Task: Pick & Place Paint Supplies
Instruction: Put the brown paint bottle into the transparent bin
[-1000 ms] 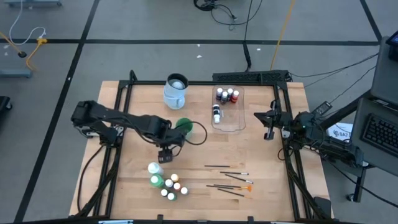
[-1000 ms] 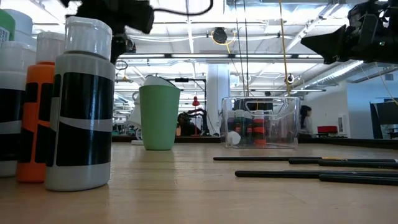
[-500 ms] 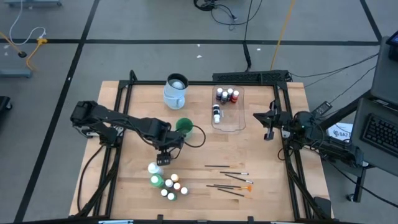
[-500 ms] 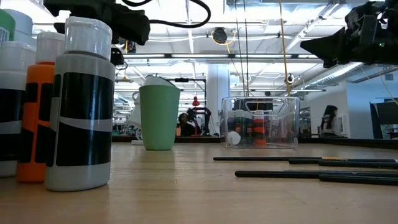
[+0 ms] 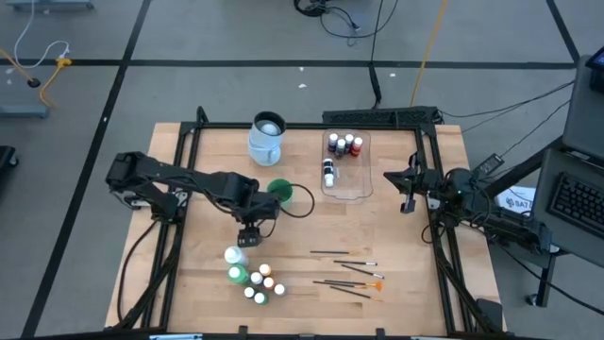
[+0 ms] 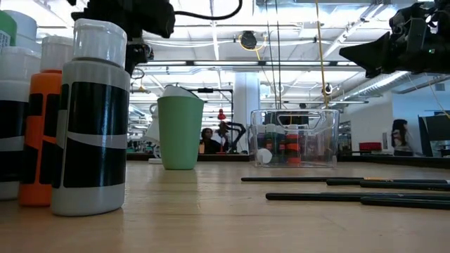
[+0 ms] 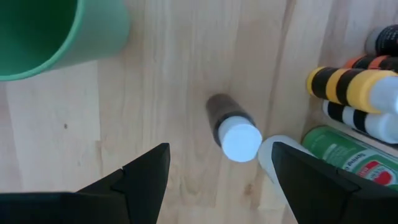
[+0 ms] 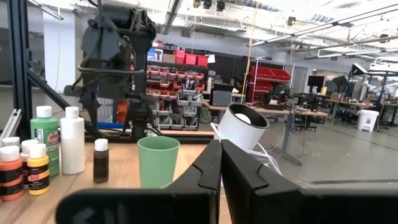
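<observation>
My left gripper (image 5: 248, 235) (image 7: 221, 149) points down, open, over a small dark paint bottle with a white cap (image 7: 233, 132) that stands upright on the wood. Its fingers stand on either side of the bottle, above it and clear of it. Beside it stand a white bottle (image 5: 234, 255), a green bottle (image 5: 238, 274) and several tiny capped bottles (image 5: 262, 283). Thin dark-handled brushes (image 5: 346, 274) lie flat to their right. My right gripper (image 5: 408, 191) (image 8: 221, 158) waits shut at the table's right edge, holding nothing.
A green cup (image 5: 279, 192) stands just beyond my left gripper, with a pale-blue jug (image 5: 267, 139) behind it. A clear plastic tub (image 5: 346, 168) at the far middle holds several small bottles. Black frame rails (image 5: 189, 161) run along the table's left and right sides.
My left gripper slid a little toward the table's near edge and the bottle cluster, then back toward the far edge. It has stayed open and pointing down. No bottle or brush has moved.
</observation>
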